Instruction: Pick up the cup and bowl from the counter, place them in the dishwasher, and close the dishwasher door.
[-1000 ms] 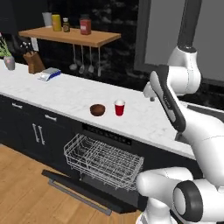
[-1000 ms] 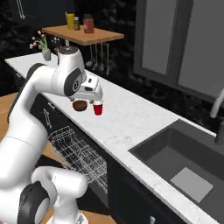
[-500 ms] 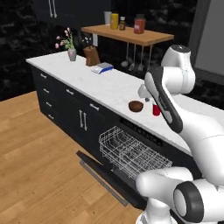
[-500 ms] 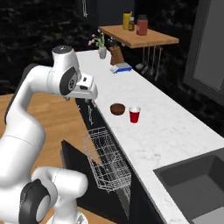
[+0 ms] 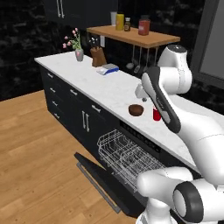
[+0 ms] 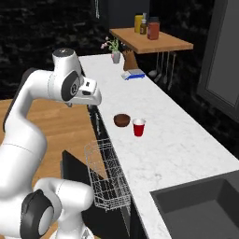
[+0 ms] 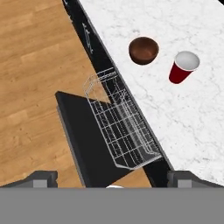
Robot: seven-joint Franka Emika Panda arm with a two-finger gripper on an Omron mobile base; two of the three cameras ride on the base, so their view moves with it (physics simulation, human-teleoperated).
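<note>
We see the gripper (image 7: 112, 178) spread wide with nothing between its tips, looking down past the dishwasher door (image 7: 89, 144), which lies dropped flat: a plain black matte panel, rigid, hinged low. We'd judge it wants a push from under the free edge to swing shut.

Next out, the rack (image 7: 120, 127) of thin white wire is pulled over the door, an open grid with upright sides. Nothing sits in it. We judge small items could tip between the wires if dropped from height.

Beyond that, the tabletop (image 7: 175, 109) is white marble pattern with grey veins, smooth and flat, probably slick under light plastic.

On it, the bowl (image 7: 143, 50) stands upright, round, dark reddish-brown, shallow with a thick-looking rim, near the front edge. We judge it light and stiff; best taken by pinching one wall at the rim, since its width looks large for a straddle grasp.

Just beside it and apart, the cup (image 7: 183, 67) stands upright, red tapered, white inside. We judge it very light, thin-walled, a bit squashy and easy to knock over; take it across the upper body just under the rim, with a gentle squeeze.

Farther back, a wooden shelf (image 6: 151, 39) carries jars.
</note>
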